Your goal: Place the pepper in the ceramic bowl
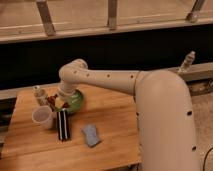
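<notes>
The ceramic bowl is green and glossy and sits at the back left of the wooden table. My gripper hangs from the white arm at the bowl's left rim, well above the table. A small dark red piece, seemingly the pepper, shows right at the gripper beside the rim. Whether it is held I cannot tell. The arm's wrist hides the bowl's left part.
A pale plastic cup stands left of the bowl. A black striped block lies below the gripper. A blue-grey cloth-like item lies mid-table. A small bottle stands at the back left. A dark wall and rail run behind.
</notes>
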{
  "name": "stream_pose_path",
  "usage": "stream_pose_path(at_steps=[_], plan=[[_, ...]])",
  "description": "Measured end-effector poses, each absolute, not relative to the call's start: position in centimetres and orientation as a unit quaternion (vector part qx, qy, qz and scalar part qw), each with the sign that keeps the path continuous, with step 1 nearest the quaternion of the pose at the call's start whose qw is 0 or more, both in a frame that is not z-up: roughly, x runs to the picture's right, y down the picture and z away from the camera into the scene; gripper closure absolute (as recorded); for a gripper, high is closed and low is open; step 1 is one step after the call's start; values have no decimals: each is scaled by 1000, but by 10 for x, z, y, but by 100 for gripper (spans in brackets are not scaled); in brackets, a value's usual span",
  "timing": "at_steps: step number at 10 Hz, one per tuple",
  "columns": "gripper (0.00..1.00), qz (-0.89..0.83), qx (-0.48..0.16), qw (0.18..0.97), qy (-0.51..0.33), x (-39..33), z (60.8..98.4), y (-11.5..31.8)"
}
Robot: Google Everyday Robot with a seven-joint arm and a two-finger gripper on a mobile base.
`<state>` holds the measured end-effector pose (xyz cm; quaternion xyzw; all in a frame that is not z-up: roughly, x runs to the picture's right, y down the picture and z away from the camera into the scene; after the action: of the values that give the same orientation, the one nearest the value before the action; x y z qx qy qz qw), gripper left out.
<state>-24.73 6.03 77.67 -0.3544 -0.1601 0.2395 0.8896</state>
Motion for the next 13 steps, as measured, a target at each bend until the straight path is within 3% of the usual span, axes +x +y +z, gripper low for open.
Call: stream_pose_path(at_steps=[4, 7, 10, 13], plan=[[100, 242, -337, 894, -167, -251, 777, -3], [99, 244, -337, 893, -169, -250, 778, -9], [80, 245, -336, 893, -169, -249, 779, -9], [53, 245, -337, 893, -169, -249, 779, -9]])
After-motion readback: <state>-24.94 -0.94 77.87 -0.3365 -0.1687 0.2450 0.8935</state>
